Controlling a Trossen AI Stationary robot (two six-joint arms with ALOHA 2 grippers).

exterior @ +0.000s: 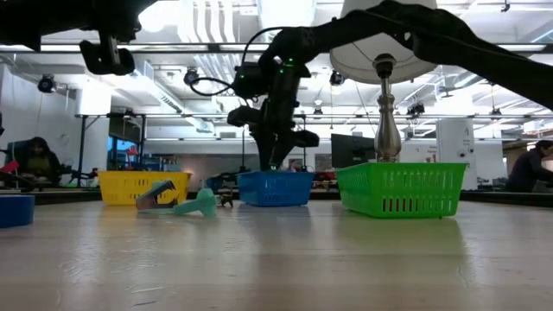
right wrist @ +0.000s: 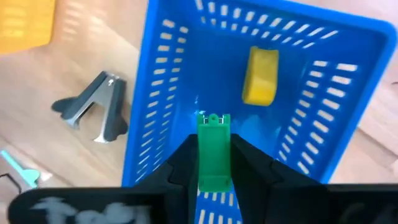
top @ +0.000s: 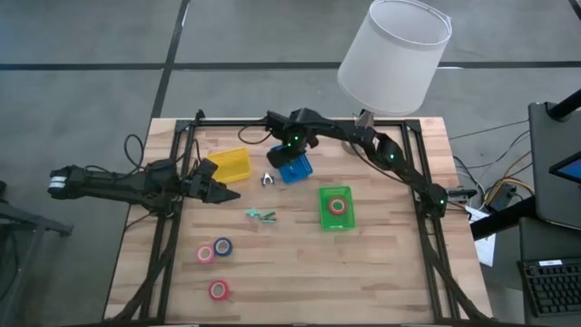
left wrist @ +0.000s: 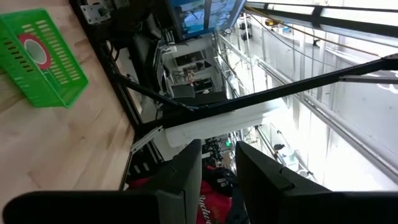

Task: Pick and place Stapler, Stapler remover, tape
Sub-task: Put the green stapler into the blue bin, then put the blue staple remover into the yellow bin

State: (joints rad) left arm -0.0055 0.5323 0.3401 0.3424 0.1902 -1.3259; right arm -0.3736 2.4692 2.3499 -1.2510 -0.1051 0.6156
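High view, worktop: pale wooden worktop (top: 381,272) with a black frame along its edges; both arms reach over it.
Lamp: white-shaded lamp (top: 396,53) at about 1 o'clock from the worktop centre, at the far edge.
Right arm: comes in from 3 o'clock and reaches to the blue tray at 12 o'clock.
Left arm: comes in from 9 o'clock and stops near the yellow tray.
Green tray: green tray (top: 337,208) just right of centre, at 3 o'clock; one red tape roll (top: 338,205) lies inside it.
Yellow tray: yellow tray (top: 230,165) at 10 o'clock from centre.
Blue tray: blue tray (right wrist: 174,93) at 12 o'clock; a yellow stapler (right wrist: 260,76) lies on its floor.
Right hand: right hand (right wrist: 213,163) hangs over the blue tray, fingers closed tight on an upright green stapler (right wrist: 214,149); whether the stapler touches the tray floor cannot be told.
Left hand: left hand (top: 221,193) sits just at 5 o'clock of the yellow tray, above the worktop; its fingers (left wrist: 183,180) stand a narrow gap apart and hold nothing.
Staple remover, metal: grey staple remover (right wrist: 94,109) on the worktop just beside the blue tray, on its 9 o'clock side.
Staple remover, teal: small teal remover (top: 260,215) at centre.
Loose tape: pink roll (top: 206,253) and blue roll (top: 222,246) touching, at 7 o'clock; another red roll (top: 218,290) nearer the front edge, apart from the pair.
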